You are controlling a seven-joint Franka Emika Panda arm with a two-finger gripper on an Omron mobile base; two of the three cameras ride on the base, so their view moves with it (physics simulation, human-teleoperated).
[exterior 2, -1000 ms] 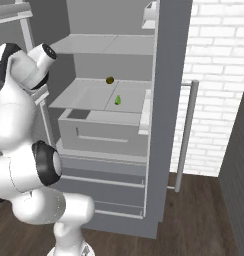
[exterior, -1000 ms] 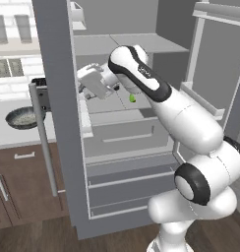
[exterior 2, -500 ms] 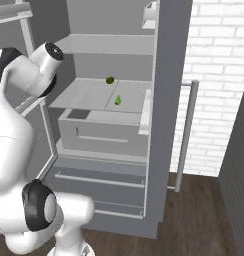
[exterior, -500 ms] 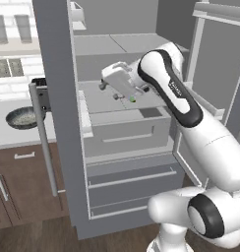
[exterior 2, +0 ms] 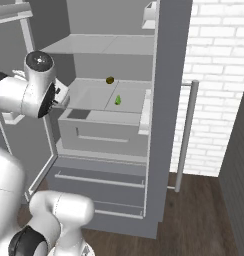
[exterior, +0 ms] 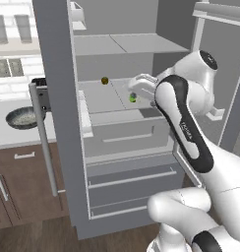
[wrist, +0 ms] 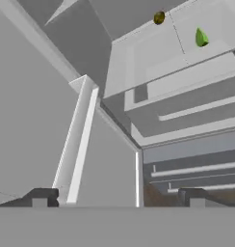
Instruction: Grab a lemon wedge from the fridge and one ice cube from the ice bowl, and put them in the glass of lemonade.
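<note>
The fridge (exterior: 58,98) (exterior 2: 166,110) stands with both doors open. A small yellow-green lemon wedge (exterior: 133,98) (exterior 2: 118,100) (wrist: 201,37) lies on the middle pale grey shelf. My gripper (wrist: 117,198) is open with nothing between its fingertips (wrist: 40,198). It hangs at the right side of the shelf and looks across the fridge front, apart from the wedge. The ice bowl (exterior: 23,117) sits on the counter left of the fridge. The glass of lemonade is out of view.
A dark round fruit (exterior: 105,80) (exterior 2: 110,80) (wrist: 159,18) sits at the back of the same shelf. A pulled-out drawer (exterior: 127,133) (exterior 2: 101,132) lies under the shelf. The open doors' bar handles (exterior: 43,138) (exterior 2: 186,130) stick out. Brown cabinets (exterior: 18,187) stand at left.
The arm has swung from the left part of the fridge opening across to its right side, and the jaws have opened wider. The lemon wedge has not moved.
</note>
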